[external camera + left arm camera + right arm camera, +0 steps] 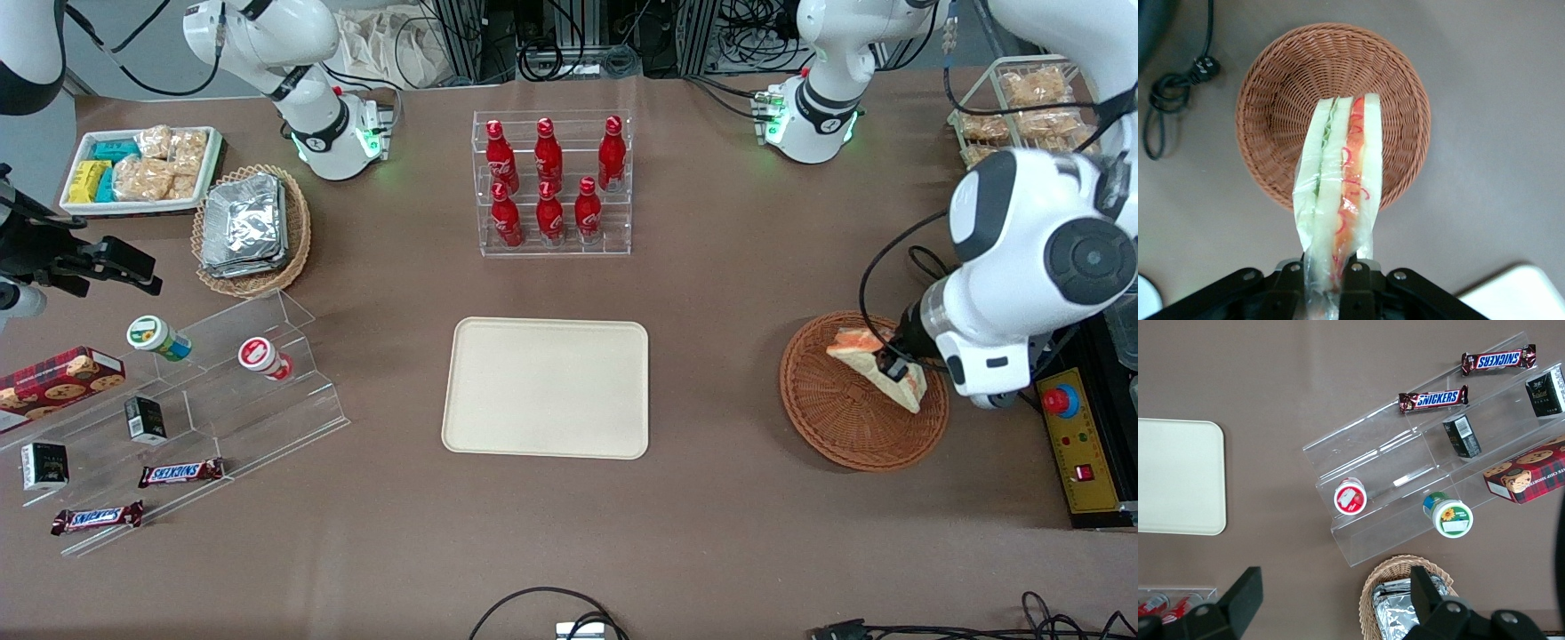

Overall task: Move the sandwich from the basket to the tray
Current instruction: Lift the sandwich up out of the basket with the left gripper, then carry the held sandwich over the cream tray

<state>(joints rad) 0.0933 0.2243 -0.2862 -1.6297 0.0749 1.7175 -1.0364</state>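
The sandwich (876, 367) (1340, 193), a plastic-wrapped wedge of white bread with green and orange-red filling, hangs above the reddish-brown wicker basket (831, 418) (1271, 120). My left gripper (893, 363) (1325, 277) is shut on one end of the sandwich, holding it lifted clear of the basket's floor. The basket holds nothing else. The cream-beige tray (547, 388) (1178, 477) lies flat in the table's middle, toward the parked arm from the basket, with nothing on it; its corner (1521, 293) shows in the left wrist view.
A clear rack of red bottles (551, 182) stands farther from the front camera than the tray. A black-and-yellow control box (1080, 449) sits beside the basket at the working arm's end. A clear stepped shelf with snacks (191, 404) and a foil-packet basket (252, 229) lie toward the parked arm's end.
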